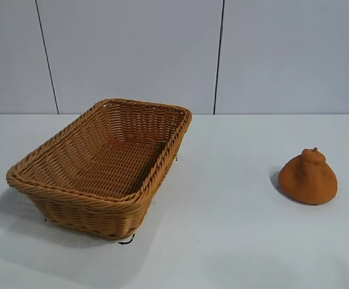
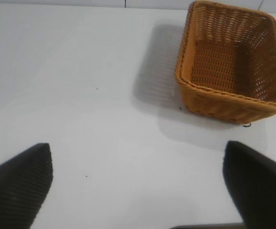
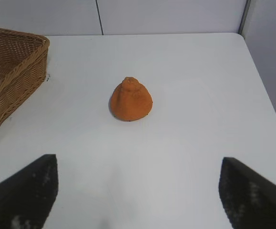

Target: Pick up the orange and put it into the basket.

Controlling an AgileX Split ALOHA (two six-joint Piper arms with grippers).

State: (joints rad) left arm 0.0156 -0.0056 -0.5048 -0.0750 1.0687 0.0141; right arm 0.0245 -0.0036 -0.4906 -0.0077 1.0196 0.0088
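The orange (image 1: 308, 178), dull and knobby-topped, rests upright on the white table at the right; the right wrist view shows the orange (image 3: 131, 100) well ahead of my right gripper (image 3: 139, 162), which is open with only bare table between its fingers. The tan wicker basket (image 1: 38, 162) stands at the left with nothing showing inside it. In the left wrist view the basket (image 2: 185, 86) lies off ahead and to one side of my left gripper (image 2: 138, 150), which is open and holds nothing. Neither arm shows in the exterior view.
The white table (image 1: 222, 241) runs back to a pale panelled wall (image 1: 132, 54). Its edge (image 3: 266, 90) shows beyond the orange in the right wrist view. A bare stretch of table separates basket and orange.
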